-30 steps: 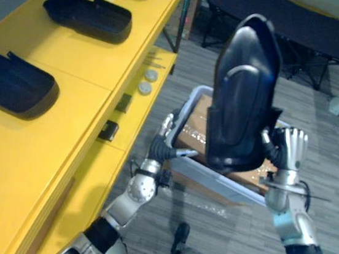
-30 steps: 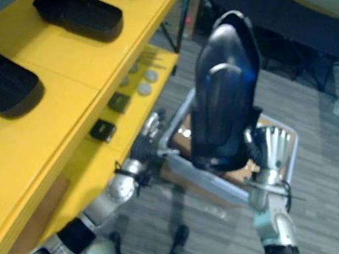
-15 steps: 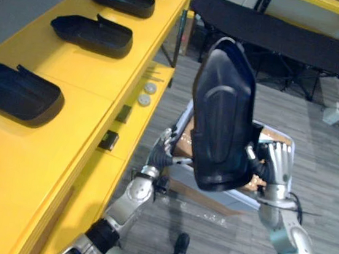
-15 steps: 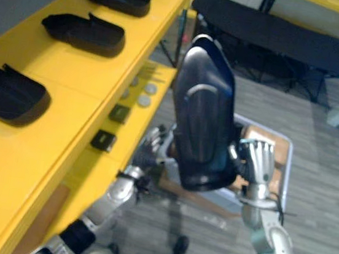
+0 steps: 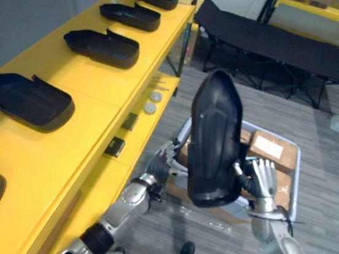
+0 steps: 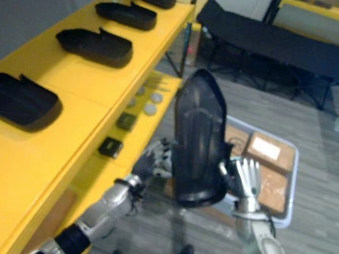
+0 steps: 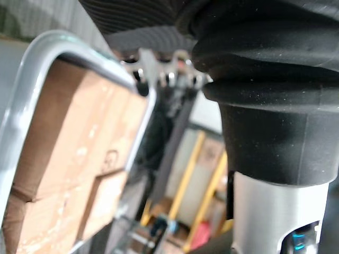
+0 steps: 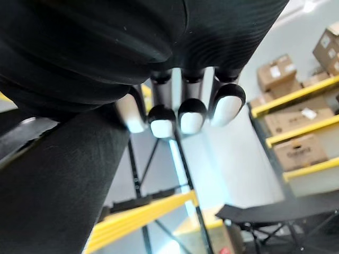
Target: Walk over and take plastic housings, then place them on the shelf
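In the left eye view the black plastic housing (image 5: 213,146) stands on end, long axis nearly upright, held by the right hand alone above the grey crate (image 5: 296,180). The left hand (image 5: 166,161) is open beside its left edge, fingers splayed rather than wrapped; the right hand (image 5: 263,179) backs its right side, fingers straight and flat against it. The yellow shelf (image 5: 94,87) lies to the left, so the left hand is nearer it; the shelved housings (image 5: 29,98) lie flat there in a row.

The right eye view shows the same right-hand hold.

The left wrist view shows the crate's rim and cardboard past the hand.

The right wrist view shows straight fingertips (image 8: 192,114) beside a dark curve, probably the housing; my guess is it must swing left and tip flat.
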Tool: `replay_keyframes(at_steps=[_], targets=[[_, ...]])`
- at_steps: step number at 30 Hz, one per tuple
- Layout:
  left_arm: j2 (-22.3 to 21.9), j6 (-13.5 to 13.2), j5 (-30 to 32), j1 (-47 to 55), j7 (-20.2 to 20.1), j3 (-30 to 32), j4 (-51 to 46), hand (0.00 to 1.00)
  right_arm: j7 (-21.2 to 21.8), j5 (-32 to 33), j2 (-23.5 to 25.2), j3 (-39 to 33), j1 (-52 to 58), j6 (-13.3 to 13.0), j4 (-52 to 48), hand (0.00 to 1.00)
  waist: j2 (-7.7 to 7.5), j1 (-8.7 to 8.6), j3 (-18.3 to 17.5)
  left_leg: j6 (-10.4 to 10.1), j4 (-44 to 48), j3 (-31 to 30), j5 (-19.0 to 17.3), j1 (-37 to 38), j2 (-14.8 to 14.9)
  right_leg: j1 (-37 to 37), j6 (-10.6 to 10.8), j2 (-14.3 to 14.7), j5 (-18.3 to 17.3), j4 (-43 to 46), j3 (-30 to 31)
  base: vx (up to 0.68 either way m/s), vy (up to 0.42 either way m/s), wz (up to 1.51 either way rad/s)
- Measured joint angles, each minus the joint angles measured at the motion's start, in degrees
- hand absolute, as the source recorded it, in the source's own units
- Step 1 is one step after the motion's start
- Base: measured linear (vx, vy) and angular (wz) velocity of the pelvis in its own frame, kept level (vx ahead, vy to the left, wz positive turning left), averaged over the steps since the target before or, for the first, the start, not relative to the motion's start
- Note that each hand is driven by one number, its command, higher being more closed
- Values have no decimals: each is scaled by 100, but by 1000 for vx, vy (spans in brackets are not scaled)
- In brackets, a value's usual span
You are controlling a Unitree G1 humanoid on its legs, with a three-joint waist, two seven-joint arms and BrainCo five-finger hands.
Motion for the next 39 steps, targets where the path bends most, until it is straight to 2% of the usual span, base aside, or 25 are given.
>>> replay_keyframes(at_steps=[7, 11, 16, 26, 32, 36, 39], targets=[[-13, 250, 523, 81, 188, 278, -2, 0, -91, -26, 4, 12, 40, -26, -2, 100, 2, 5, -6, 12, 1, 2, 7, 14, -43, 0, 27, -39, 20, -1, 4, -15, 11, 0], [-27, 347, 651, 233, 186, 550, -2, 0, -86, -231, 28, 9, 97, -167, -33, 100, -1, 11, -7, 13, 1, 3, 7, 17, -46, 1, 28, -40, 21, -1, 6, -10, 4, 0], [-26, 353, 622, 362, 124, 887, -1, 0, -86, -248, 70, -8, 221, -339, -72, 100, -3, 14, -9, 13, 0, 12, 7, 36, -52, 11, 28, -38, 21, 0, 15, -29, 11, -1], [-30, 374, 689, 663, 153, 1382, 28, 0, -203, -347, 122, -514, 262, -354, -80, 100, -6, 15, -17, 17, -91, 17, 8, 123, -56, 83, 21, -43, 9, 0, 17, -36, 10, 0], [-36, 376, 1310, 677, 394, 1508, 139, 0, -414, -386, 122, -803, 269, -390, -80, 100, -6, 14, -18, 17, -95, 29, 9, 139, -66, 84, 22, -43, 9, 0, 22, 0, 0, 0], [-44, 376, 1455, 681, 609, 1739, 326, 0, -438, -393, 121, -990, 285, -408, -80, 100, -5, 14, -18, 18, -110, 119, 8, 202, -78, 96, 22, -43, 8, 0, 58, -21, 22, -6], [-50, 373, 1449, 715, 600, 1870, 344, 0, -438, -397, 121, -1072, 309, -458, -80, 100, -5, 9, -18, 19, -113, 124, 7, 200, -78, 99, 25, -45, 4, 0, 63, -52, 12, -2]])
